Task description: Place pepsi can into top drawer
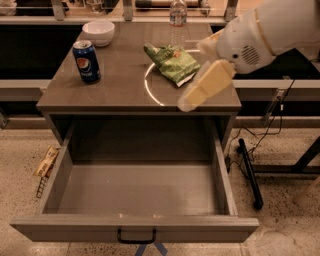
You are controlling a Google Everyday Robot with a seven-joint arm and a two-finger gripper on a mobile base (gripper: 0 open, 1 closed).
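Note:
The pepsi can [86, 61] is dark blue and stands upright on the left part of the table top [120, 85]. The top drawer [135, 192] is pulled fully out below the table top; its flat bottom is bare and its black handle [136, 236] faces me. My gripper [201, 92], cream-coloured on a white arm [260, 30], hangs over the right front part of the table top. It is well to the right of the can and holds nothing that I can see.
A white bowl [98, 32] sits behind the can. A green chip bag [172, 62] lies mid-table and a clear water bottle [178, 15] stands at the back. A black bar and cables [250, 172] lie on the floor at right, a snack packet [46, 161] at left.

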